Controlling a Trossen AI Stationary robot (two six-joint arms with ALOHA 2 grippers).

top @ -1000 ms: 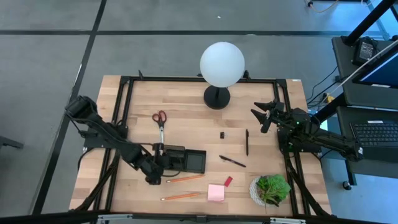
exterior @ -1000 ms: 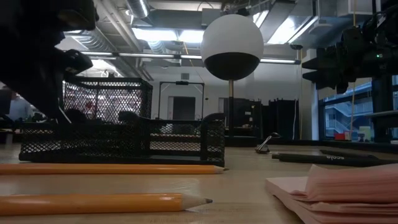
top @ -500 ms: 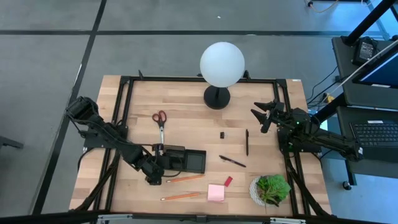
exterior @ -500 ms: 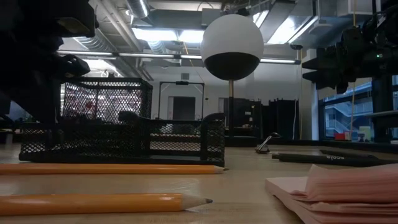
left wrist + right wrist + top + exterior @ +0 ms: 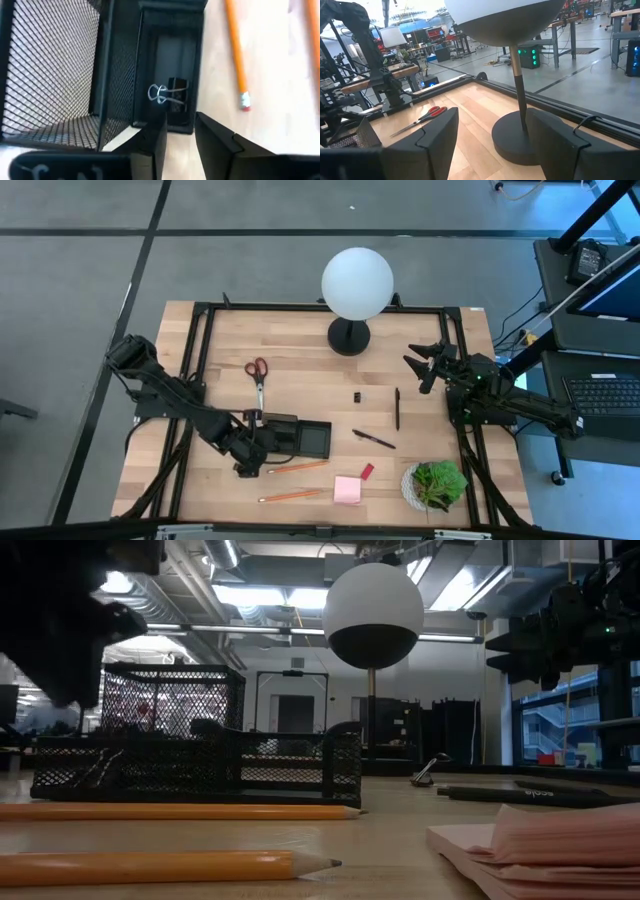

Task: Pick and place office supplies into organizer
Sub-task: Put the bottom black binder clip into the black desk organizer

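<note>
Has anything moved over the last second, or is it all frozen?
Barely anything. The left gripper, open over the organizer, has lifted a little in the low view; a binder clip lies in the compartment below it. The right gripper, pencils, pens and scissors stayed put.

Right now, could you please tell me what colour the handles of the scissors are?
Red. The scissors show best in the high view, lying on the table beyond the organizer.

Past your right gripper (image 5: pixel 487 135) with its two dark fingers (image 5: pixel 437 132) spread wide, you've got the white globe lamp's round black base (image 5: pixel 520 137) sitting on the light wooden table (image 5: pixel 470 107), and red-handled scissors (image 5: pixel 422 117) lying farther off near the other arm.
</note>
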